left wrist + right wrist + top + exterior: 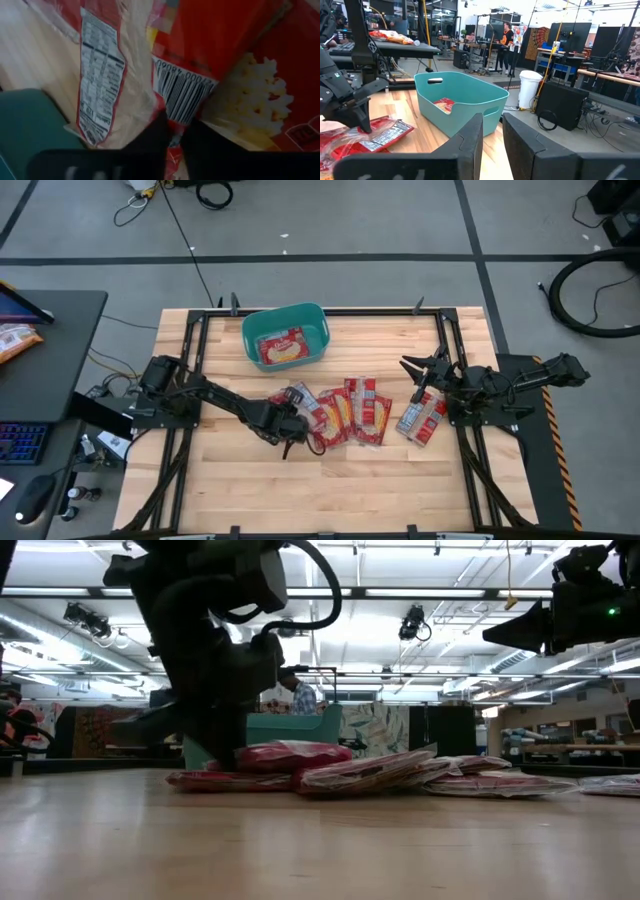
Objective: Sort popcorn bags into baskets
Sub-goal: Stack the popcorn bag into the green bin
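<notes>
Several red popcorn bags (350,413) lie overlapping on the table's middle, and one more (422,420) lies to their right. Another bag (284,347) lies inside the teal basket (250,330) at the far side. My left gripper (291,423) is down at the pile's left end, shut on a popcorn bag (210,60). My right gripper (424,370) hangs above the table by the right-hand bag, partly open and empty; its wrist view looks at the basket (470,95). My left gripper pinches a popcorn bag between its two fingers at the edge below the barcode (176,117). The fingers come from above, slanting down. The bag still lies on the pile and the table (285,756).
The table's near half is bare wood (330,490). A metal frame (440,330) runs along the table's sides and far edge. A person (506,37) stands far off in the room behind the basket.
</notes>
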You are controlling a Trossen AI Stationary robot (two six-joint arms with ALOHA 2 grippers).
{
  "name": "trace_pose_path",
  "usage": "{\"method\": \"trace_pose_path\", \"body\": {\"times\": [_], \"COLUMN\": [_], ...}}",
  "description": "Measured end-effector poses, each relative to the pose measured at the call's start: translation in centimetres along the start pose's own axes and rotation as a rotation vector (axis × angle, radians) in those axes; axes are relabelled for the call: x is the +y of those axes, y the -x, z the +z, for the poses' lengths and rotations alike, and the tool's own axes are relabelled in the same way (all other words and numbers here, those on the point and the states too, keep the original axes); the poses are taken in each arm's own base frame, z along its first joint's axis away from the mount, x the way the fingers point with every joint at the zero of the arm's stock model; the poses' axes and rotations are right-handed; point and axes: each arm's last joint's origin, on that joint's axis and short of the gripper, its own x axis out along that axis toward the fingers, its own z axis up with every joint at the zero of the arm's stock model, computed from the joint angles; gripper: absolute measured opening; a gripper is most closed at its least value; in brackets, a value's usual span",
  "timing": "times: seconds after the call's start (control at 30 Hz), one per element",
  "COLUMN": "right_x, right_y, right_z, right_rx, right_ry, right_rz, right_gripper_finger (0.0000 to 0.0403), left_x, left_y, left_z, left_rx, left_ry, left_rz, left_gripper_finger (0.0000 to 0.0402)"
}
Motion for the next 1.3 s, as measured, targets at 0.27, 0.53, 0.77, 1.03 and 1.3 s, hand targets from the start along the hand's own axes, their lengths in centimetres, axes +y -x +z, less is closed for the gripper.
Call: {"method": "trace_pose_path", "body": {"times": [0.27, 0.53, 0.77, 1.03, 1.3], "right_x": [0.0, 0.0, 0.0, 0.0, 0.0], "right_y": [0.0, 0.0, 0.0, 0.0, 0.0], "right_z": [0.0, 0.1, 0.1, 0.1, 0.1], "right_rx": [-0.001, -0.005, -0.005, -0.005, -0.005], "right_ry": [-0.001, -0.004, -0.004, -0.004, -0.004], "right_rz": [0.0, -0.001, -0.001, -0.001, -0.001], "right_gripper_finger": [0.008, 0.008, 0.008, 0.008, 0.008], "left_x": [2.2, 7.4, 12.5, 16.2, 19.0], "left_y": [3.0, 7.1, 8.4, 6.3, 2.9], "left_z": [0.7, 0.3, -1.6, -5.1, -8.3], "left_rx": [-0.004, -0.015, 0.011, 0.144, 0.253], "left_ry": [0.084, 0.229, 0.499, 0.698, 0.838], "left_rz": [-0.037, 0.077, 0.178, 0.221, 0.189], "left_gripper_finger": [0.001, 0.0009, 0.0009, 0.0009, 0.0014]}}
